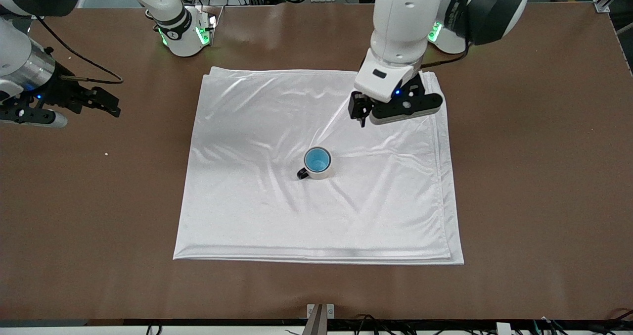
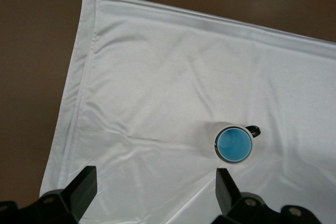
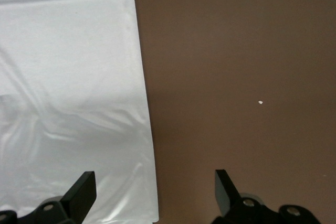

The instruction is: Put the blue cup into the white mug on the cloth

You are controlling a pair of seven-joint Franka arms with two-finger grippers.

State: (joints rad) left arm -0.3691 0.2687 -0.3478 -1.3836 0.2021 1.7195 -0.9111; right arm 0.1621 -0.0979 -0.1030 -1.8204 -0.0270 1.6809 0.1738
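Observation:
The white mug (image 1: 319, 174) stands upright near the middle of the cloth (image 1: 247, 201), its black handle pointing toward the right arm's end of the table. The blue cup (image 1: 317, 160) sits inside the mug, only its bright blue inside showing. My left gripper (image 1: 361, 115) is open and empty, up in the air over the cloth between the mug and the left arm's base. In the left wrist view the mug (image 2: 217, 136) with the blue cup (image 2: 233, 145) lies on the cloth (image 2: 157, 77), apart from my left gripper (image 2: 155, 177). My right gripper (image 1: 101, 101) is open and empty over bare table, waiting; it also shows in the right wrist view (image 3: 155, 182) by the cloth's edge (image 3: 63, 77).
The brown table (image 1: 534, 176) surrounds the cloth on all sides. A small white crumb (image 1: 106, 153) lies on the table toward the right arm's end and shows in the right wrist view (image 3: 260, 103). A metal bracket (image 1: 320, 311) sits at the table's edge nearest the front camera.

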